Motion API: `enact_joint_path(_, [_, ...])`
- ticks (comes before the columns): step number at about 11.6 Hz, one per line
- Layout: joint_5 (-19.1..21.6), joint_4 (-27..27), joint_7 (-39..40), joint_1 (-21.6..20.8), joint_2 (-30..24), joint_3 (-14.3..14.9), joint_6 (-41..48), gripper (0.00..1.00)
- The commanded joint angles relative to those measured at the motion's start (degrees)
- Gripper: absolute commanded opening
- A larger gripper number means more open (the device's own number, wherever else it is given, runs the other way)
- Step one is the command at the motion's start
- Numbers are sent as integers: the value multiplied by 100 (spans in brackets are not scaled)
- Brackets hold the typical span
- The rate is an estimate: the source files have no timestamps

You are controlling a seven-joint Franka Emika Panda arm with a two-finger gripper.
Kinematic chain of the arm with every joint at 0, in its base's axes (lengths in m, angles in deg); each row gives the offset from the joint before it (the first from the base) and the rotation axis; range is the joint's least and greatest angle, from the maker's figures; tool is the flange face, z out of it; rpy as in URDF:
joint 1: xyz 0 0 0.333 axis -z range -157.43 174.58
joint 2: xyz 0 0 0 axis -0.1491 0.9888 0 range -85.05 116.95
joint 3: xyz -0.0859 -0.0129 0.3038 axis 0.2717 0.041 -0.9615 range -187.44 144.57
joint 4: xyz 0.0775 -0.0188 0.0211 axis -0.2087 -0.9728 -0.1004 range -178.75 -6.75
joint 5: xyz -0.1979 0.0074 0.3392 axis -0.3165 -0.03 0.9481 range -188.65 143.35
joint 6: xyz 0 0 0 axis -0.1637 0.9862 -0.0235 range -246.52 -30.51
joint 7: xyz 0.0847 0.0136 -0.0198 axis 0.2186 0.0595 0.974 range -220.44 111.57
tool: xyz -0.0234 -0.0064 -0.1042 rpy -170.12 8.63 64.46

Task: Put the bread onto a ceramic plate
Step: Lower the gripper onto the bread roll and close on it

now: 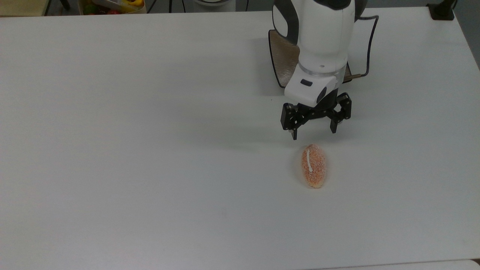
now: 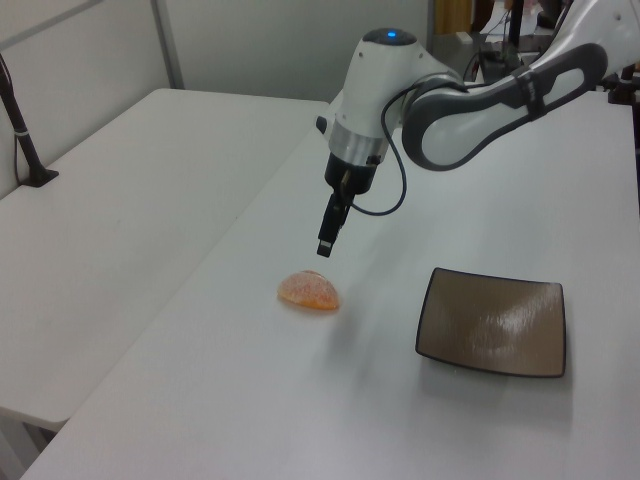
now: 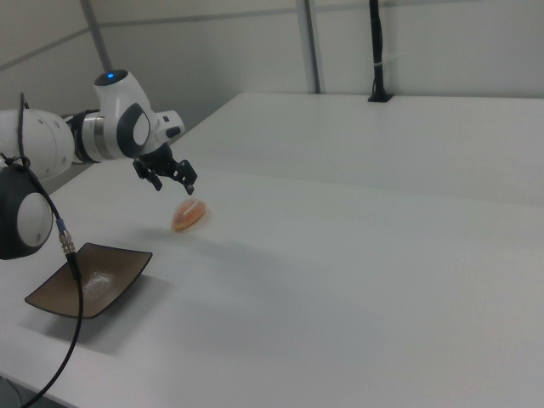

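The arm covers much of the plate (image 1: 279, 56) in the top view, leaving one edge showing behind the claw. One roll (image 1: 314, 165), one plate, one claw (image 1: 313, 134). The claw hangs with fingers spread wide, holding nothing and touching nothing. The roll lies on the white table (image 1: 150, 150) just below and ahead of it.

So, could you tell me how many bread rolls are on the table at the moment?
1. The bread roll lies bare on the white table, just below the open gripper in the top view, apart from the brown plate. The arm hides part of the plate in the top view.
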Motion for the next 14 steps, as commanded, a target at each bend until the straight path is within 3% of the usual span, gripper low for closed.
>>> enact_joint_path(1, [-310,454,-261,-99,526,96,-200,100])
enact_joint_path(7, [-399,480,-385,-213,869,105,-559,100])
enact_joint_path(11, [-1048,489,-894,-204,1106,114,-1061,100])
enact_joint_path(14, [-1120,524,-1062,-213,1238,114,-1176,100])
